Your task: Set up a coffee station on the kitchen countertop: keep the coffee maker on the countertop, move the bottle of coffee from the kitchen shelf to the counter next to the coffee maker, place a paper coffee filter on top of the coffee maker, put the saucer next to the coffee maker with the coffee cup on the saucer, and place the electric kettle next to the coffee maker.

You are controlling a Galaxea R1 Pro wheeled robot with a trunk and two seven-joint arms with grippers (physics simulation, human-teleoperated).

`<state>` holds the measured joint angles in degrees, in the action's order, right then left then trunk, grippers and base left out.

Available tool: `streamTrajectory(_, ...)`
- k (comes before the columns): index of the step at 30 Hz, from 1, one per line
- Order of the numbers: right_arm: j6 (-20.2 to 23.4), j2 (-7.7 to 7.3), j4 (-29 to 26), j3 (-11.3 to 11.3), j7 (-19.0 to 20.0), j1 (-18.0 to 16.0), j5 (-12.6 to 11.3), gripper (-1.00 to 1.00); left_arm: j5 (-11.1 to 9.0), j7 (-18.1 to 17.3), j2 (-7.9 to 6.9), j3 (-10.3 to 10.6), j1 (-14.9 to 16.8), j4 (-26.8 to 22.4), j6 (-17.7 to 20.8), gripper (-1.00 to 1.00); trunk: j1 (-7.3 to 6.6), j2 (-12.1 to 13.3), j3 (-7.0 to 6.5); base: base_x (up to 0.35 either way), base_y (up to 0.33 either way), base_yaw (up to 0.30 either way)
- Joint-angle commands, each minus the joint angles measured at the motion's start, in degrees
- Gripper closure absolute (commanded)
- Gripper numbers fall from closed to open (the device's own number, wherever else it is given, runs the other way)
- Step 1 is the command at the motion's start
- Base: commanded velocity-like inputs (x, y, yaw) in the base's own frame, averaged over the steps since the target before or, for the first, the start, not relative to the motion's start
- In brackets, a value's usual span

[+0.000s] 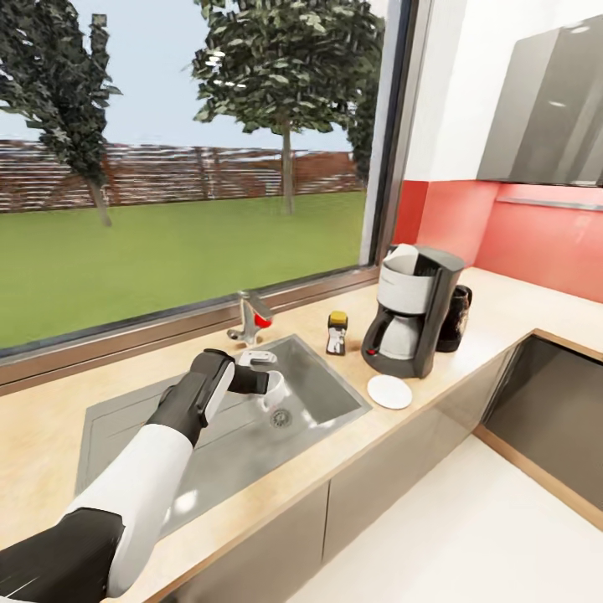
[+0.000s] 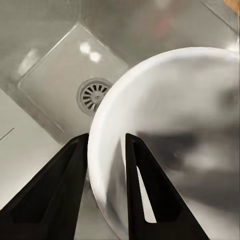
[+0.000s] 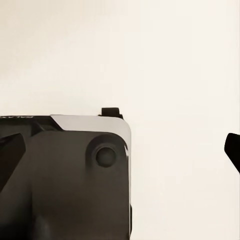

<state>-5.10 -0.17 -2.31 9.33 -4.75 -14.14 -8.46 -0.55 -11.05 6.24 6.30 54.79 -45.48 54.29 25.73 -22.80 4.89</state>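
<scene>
My left gripper (image 1: 265, 383) hangs over the sink and is shut on the rim of the white coffee cup (image 1: 274, 390). In the left wrist view one finger (image 2: 70, 170) lies outside the cup (image 2: 175, 100) and the other inside it. To the right, the coffee maker (image 1: 414, 314) stands on the kitchen countertop (image 1: 502, 306) with the white paper coffee filter (image 1: 402, 251) on top. The bottle of coffee (image 1: 337, 332) stands to its left and the saucer (image 1: 389, 391) lies in front of it. The dark electric kettle (image 1: 458, 318) stands behind it. My right gripper (image 3: 125, 142) is open over pale floor.
The steel sink (image 1: 327, 394) has a drain (image 2: 92, 95) below the cup and a faucet (image 1: 249, 322) at its back edge. A window runs behind the counter. A red backsplash and a grey wall cabinet (image 1: 544, 109) are at the right. Part of the robot's dark base (image 3: 65, 180) shows in the right wrist view.
</scene>
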Motion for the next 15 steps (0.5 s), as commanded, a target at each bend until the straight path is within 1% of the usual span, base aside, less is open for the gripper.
streamTrajectory(1, -0.17, 0.0, 0.03, 0.5, -0.09, -0.03, -0.59, -1.0, -0.06, 0.02, 0.0, 0.02, 0.06, -0.04, 0.24, 1.0, 0.05, -0.13, 0.13, 0.162, -0.262, 0.002)
streamTrajectory(15, -0.4, -0.03, 0.03, 0.68, -0.09, -0.06, -0.43, -1.0, -0.05, 0.14, 0.0, 0.09, -0.02, -0.04, 0.21, 1.0, 0.05, -0.13, 0.13, 0.161, -0.262, 0.0)
